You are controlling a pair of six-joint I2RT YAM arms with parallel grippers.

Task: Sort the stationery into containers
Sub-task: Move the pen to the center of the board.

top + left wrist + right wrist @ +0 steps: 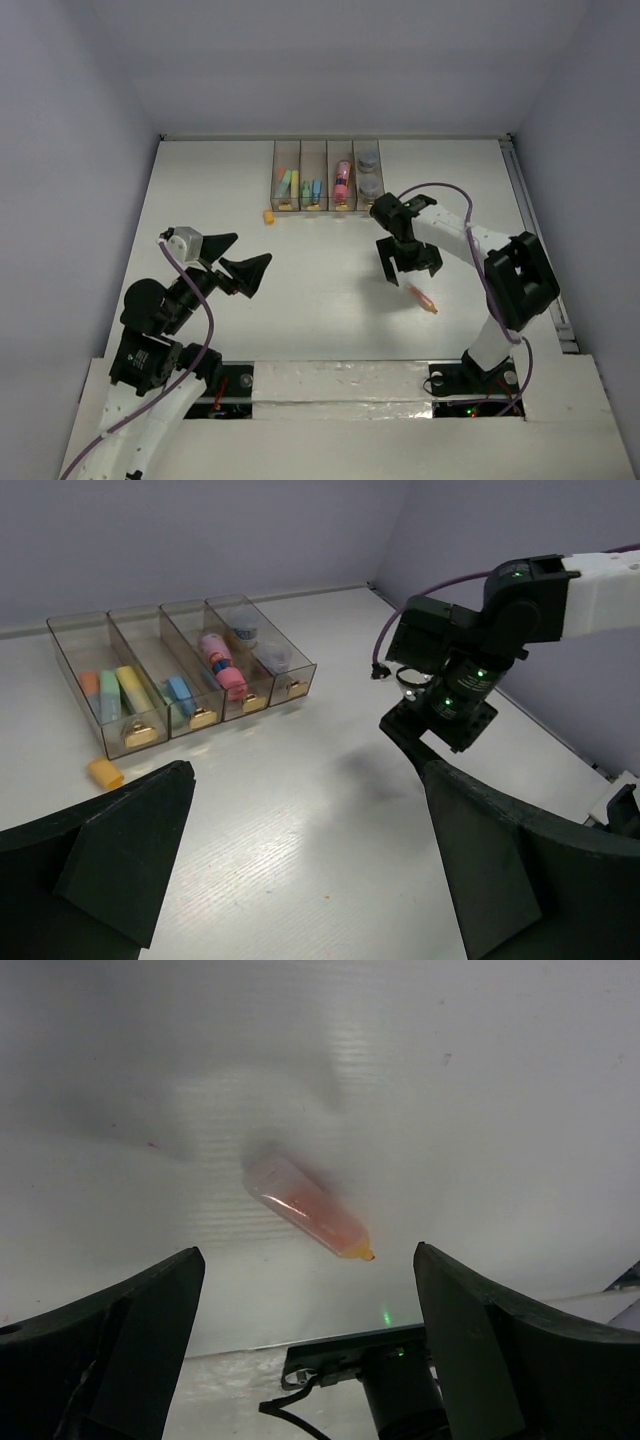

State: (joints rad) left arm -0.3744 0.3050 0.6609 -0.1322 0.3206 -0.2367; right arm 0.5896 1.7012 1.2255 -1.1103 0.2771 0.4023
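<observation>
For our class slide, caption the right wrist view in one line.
Open right gripper hovers above an orange marker lying on the white table.

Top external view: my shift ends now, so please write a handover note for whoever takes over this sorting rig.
Left gripper: open, empty, over bare table, away from the containers.
Right gripper: open, empty, hovering just beside the orange marker, which lies loose on the table.
Containers: all four hold items. Three have coloured sticks, and the rightmost has the grey round pieces.
Left to do: bin that marker and the small orange cap lying on the table in front of the leftmost container.
</observation>
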